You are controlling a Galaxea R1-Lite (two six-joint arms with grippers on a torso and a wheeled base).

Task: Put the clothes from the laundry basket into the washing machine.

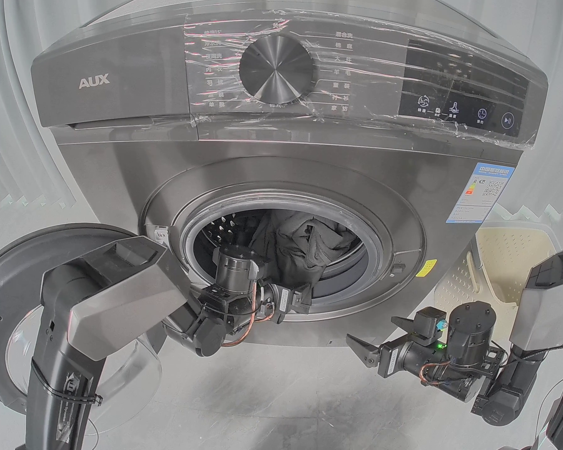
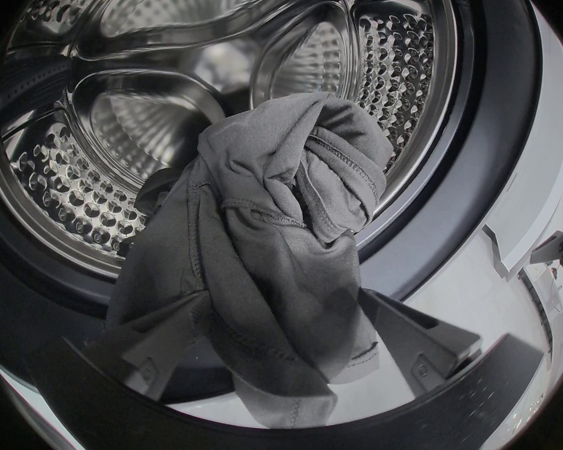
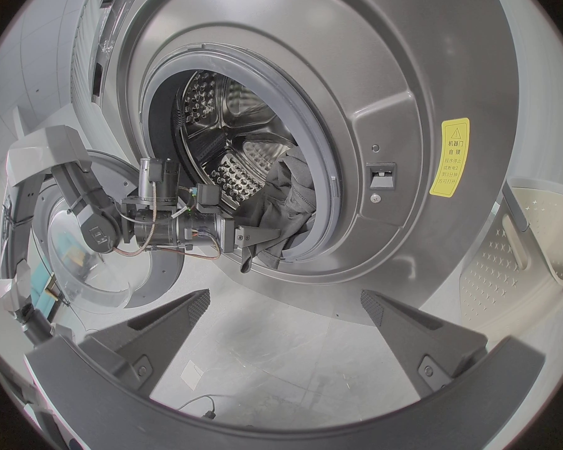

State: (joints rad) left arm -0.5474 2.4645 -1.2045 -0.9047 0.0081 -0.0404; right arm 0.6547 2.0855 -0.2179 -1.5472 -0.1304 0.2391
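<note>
Porthole door (image 1: 19,270): standing swung wide at the left, keeping the mouth free.
Left gripper (image 1: 297,298): hovering at the drum's lip with fingers spread, so the dark grey garment (image 1: 297,242) is lying loose. It is half inside the drum (image 2: 75,176), with its hem hanging over the seal.
Right gripper (image 1: 372,335): hanging low, spread and pinching nothing.
Laundry basket (image 1: 513,257): standing just beside the washing machine (image 1: 137,176), probably for easy reach.

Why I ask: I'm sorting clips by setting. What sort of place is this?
Probably a laundry corner staged in a lab or showroom, not a lived-in home: a front-loading washing machine with protective film on its control panel, a cream laundry basket beside it, and pale pleated curtains behind.
</note>
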